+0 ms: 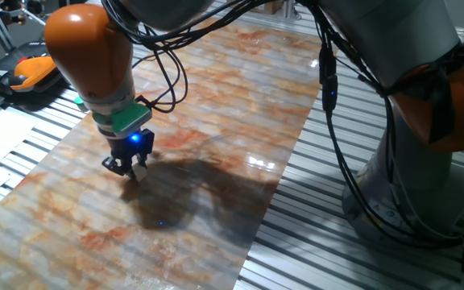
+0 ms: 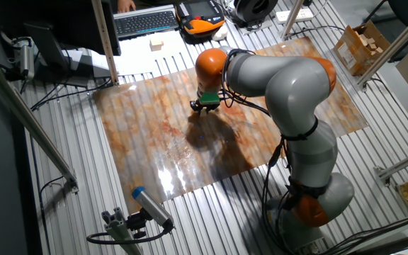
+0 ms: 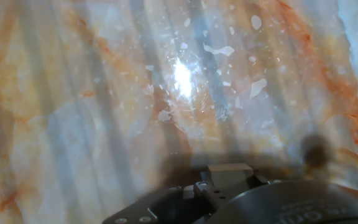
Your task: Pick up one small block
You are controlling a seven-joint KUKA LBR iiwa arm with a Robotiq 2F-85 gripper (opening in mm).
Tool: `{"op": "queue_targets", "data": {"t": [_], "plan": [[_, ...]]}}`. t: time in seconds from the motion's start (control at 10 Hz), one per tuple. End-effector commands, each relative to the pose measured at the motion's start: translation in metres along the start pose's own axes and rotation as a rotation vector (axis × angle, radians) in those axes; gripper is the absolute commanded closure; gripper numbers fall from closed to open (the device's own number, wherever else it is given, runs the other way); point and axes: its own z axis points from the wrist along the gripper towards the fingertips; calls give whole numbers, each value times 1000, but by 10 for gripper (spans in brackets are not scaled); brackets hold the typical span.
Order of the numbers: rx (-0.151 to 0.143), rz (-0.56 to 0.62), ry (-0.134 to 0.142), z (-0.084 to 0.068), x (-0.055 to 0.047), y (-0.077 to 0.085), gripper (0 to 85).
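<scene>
My gripper (image 1: 127, 167) hovers low over the marbled worktop (image 1: 216, 97); its fingers are closed on a small pale block. I see no other small block on the marbled worktop in any view, and descending now risks striking the surface.

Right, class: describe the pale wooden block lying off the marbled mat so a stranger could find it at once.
Start at the marbled orange-and-white mat under the robot arm, then look past its edge to the white sheet by the keyboard. The pale wooden block lies there alone: small, tan and plain, unlike the keyboard and the orange-and-black handheld controller.
</scene>
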Motion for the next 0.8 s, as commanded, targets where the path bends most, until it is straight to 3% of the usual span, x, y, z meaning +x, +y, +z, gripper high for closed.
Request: {"op": "queue_targets", "data": {"t": [0.0,0.1,0.2,0.3,0.4,0.7], "plan": [[-1,0,3,0,0,0,510],[-6,0,7,-1,0,0,510],[-8,-3,9,-3,0,-1,680],[-8,-8,11,-7,0,-2,680],[-8,-16,18,-13,-1,-3,850],[16,-28,17,-30,-5,-10,850]]}}
